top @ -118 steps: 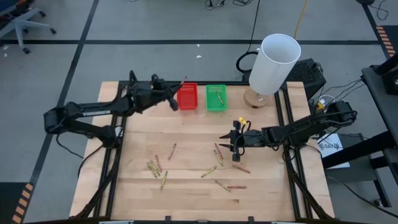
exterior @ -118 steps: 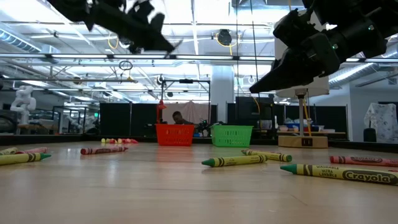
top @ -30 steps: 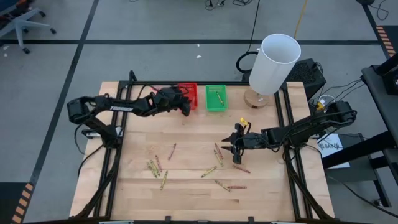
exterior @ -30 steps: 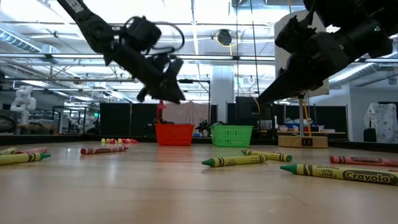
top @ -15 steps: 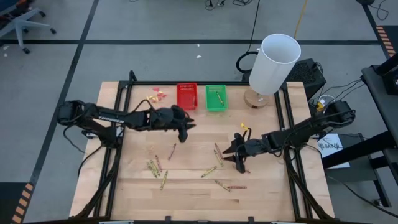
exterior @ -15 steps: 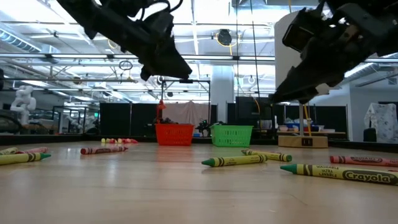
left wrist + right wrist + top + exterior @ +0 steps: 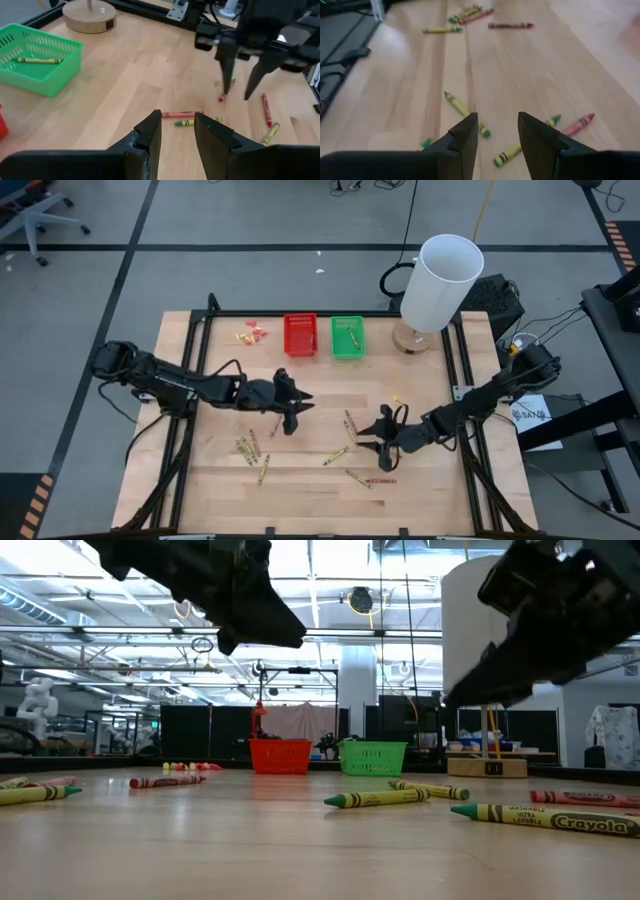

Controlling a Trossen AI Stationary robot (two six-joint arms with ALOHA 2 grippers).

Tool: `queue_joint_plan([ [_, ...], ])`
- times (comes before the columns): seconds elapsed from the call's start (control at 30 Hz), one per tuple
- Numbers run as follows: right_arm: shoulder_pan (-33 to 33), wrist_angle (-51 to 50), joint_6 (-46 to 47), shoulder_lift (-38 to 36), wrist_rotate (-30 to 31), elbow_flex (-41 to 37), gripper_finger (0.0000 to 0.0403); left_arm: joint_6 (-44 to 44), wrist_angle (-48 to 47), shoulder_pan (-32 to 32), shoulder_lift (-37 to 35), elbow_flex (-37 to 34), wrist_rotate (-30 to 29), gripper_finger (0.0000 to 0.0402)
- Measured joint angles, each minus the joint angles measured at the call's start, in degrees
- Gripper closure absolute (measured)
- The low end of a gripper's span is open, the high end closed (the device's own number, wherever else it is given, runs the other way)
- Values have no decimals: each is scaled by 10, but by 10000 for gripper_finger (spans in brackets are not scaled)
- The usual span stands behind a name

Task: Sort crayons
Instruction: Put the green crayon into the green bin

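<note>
high view, left gripper: over the table's middle, above a reddish crayon; nothing held.
high view, right gripper: right of centre, among scattered crayons; nothing held.
high view, baskets: red basket and green basket side by side at the far edge; one crayon lies in the green one.
low view, crayons: lie flat on the table; both grippers hang above it.
left wrist view, left gripper fingers: narrow gap, empty; reddish and yellow-green crayons lie beyond them.
left wrist view, right gripper: fingers spread, pointing down.
right wrist view, right gripper fingers: narrow gap, empty; a yellow-green crayon lies just ahead.
</note>
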Motion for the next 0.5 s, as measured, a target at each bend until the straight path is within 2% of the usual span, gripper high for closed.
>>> queue_joint_plan([
  [0.17,13,-3,-3,63,36,29,275,-15,0,-30,0,0,-26,285],
  [0.3,15,-4,-8,107,37,58,275,-15,0,-48,0,0,-43,285],
  [0.5,16,-7,-11,143,67,83,275,-29,-2,-69,0,0,-59,285],
])
